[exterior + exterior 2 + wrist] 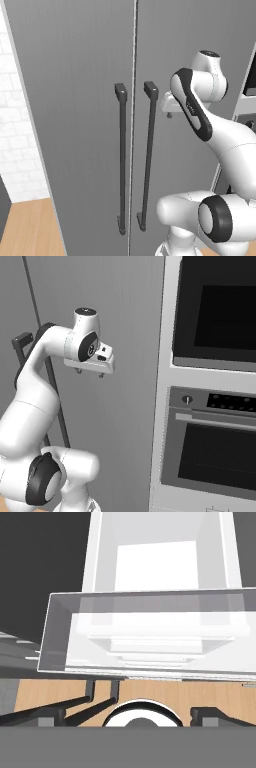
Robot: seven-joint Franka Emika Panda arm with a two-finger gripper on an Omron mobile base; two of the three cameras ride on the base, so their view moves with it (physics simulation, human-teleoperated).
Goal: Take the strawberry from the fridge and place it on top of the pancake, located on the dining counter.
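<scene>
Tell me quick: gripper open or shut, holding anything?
Gripper: open, holding nothing, hanging in front of the closed fridge doors.

This is a kitchen: a tall grey double-door fridge (90,125) stands beside a black-fronted built-in wall oven (215,406).

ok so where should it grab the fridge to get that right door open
Probably the right door's handle, the long dark vertical bar beside the centre seam of the fridge, gripped around mid-height. It stands off the door face on end brackets, so fingers can close around it from the front, one on each side. The gripper is open, right of the handle.
</scene>
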